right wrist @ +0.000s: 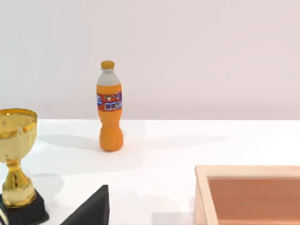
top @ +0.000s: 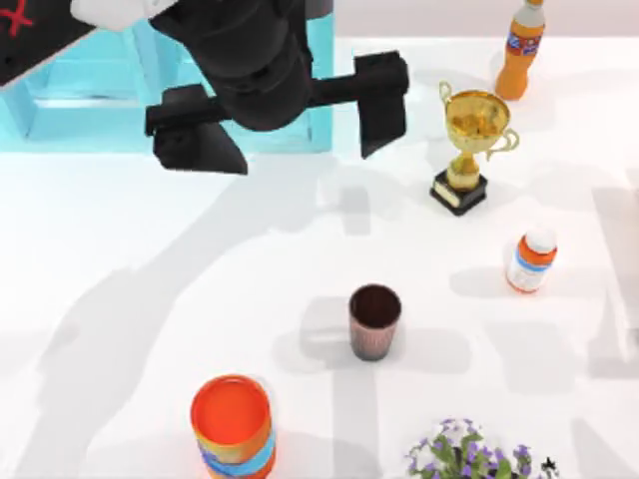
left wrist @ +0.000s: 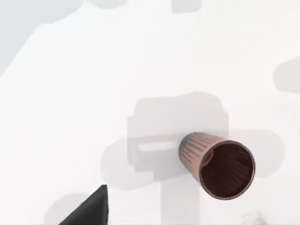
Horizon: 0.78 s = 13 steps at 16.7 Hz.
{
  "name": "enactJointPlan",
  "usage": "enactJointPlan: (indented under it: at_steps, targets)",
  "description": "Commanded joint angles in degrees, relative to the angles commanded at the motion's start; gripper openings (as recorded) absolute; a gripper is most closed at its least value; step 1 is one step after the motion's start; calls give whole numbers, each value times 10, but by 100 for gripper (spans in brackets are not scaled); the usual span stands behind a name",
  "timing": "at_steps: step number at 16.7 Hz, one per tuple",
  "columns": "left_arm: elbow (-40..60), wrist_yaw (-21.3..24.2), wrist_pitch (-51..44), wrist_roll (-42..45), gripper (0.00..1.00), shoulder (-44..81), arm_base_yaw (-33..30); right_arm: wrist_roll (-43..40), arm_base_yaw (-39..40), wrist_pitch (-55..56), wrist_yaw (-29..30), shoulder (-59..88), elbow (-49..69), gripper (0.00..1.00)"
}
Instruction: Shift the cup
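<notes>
the white table (top: pixel 120 249) carries everything, and the cup serves as the landmark here. the left arm (top: pixel 250 50) reaches in over the table's far left part, above a light blue box (top: pixel 80 110), and its left gripper (top: pixel 285 125) hangs well beyond the cup, toward the far side. its two dark fingers (top: pixel 384 100) are spread wide apart, holding nothing and touching nothing; the wrist camera looks straight down past one dark fingertip (left wrist: pixel 91 211) at the cup below. an orange cup with a blue band (top: pixel 233 424) stands nearer the front edge than the cup, to its left. a gold trophy (top: pixel 471 145) on a black base stands beyond the cup and to its right, and an orange soda bottle (top: pixel 521 45) stands farther back still. a small white and orange bottle (top: pixel 529 261) lies off to the cup's right. purple flowers (top: pixel 469 457) sit at the front edge, just right of the cup. the cup (top: pixel 374 319) itself stands upright near the table's middle, open end up, dark maroon inside with a ribbed pinkish-brown wall (left wrist: pixel 194 152), apart from everything around it. of the right gripper (right wrist: pixel 91 208) a dark fingertip shows; i cannot tell how its fingers stand. a tan tray (right wrist: pixel 248 192) lies near it.
</notes>
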Motion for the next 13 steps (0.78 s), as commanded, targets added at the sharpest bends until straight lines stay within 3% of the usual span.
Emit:
enactJointPlan:
  at_steps: [6,13]
  targets:
    - [238,1,-163,-89,100,239,-92,0,0,0,0,0,0,100]
    - [289,1,-201,-110,100,291,-114,0,0,0,0,0,0,100]
